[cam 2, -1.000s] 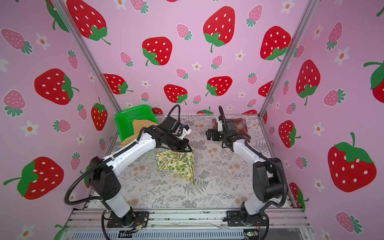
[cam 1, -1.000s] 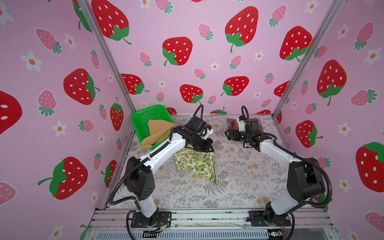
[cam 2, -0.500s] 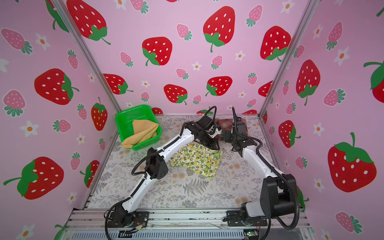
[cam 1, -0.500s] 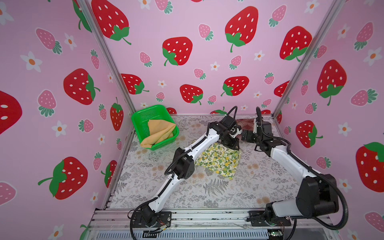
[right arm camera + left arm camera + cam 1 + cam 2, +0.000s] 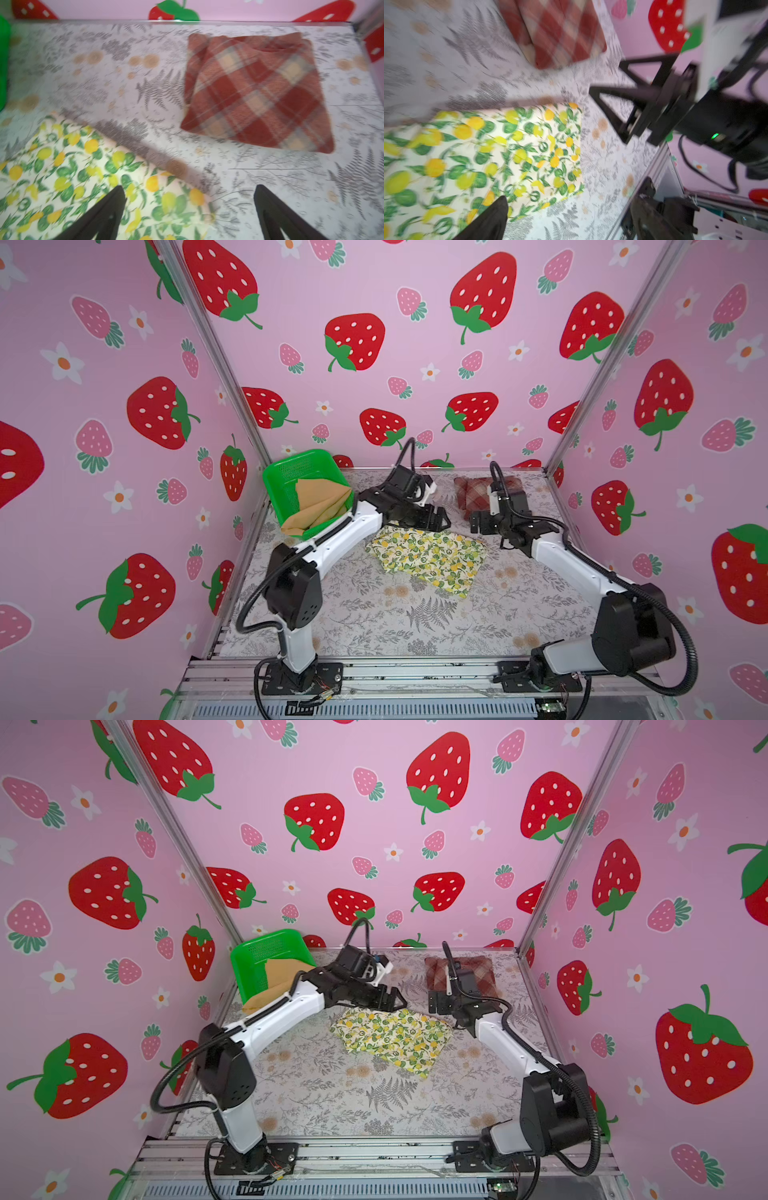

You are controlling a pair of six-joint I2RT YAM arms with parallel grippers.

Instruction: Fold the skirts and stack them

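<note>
**Caught Mid-Job Over the Lemon Skirt**

Found the lemon skirt (image 5: 428, 558) lying in the middle of the table (image 5: 374, 630), doubled into a rough rectangle with one corner trailing toward the near side. Saw the left claw (image 5: 439, 519) poised just over its far edge, spread wide and pinching nothing. Caught the right claw (image 5: 478, 522) close by on the right, spread just as wide and equally empty, hanging between the lemon print and the plaid skirt (image 5: 467, 491). Spotted that plaid one folded into a tidy packet at the far right of the table, apart from the lemon cloth. Noted the mustard skirt (image 5: 320, 502) bundled in the green basket (image 5: 299, 460) at the far left, spilling over the near rim, untouched by either claw.

Judged the step in hand as the folding of the second garment: one skirt done, one midway, one waiting. Needed next, by that reading, a fresh pinch at the lemon skirt's edges, either to double it once more down to the plaid packet's size or to lift it across and set it on top. Called for both layers caught together, low against the table, or else risked a fold sliding open on the lift. Could not judge the alignment of the layers from the blurred wrist views.
</note>
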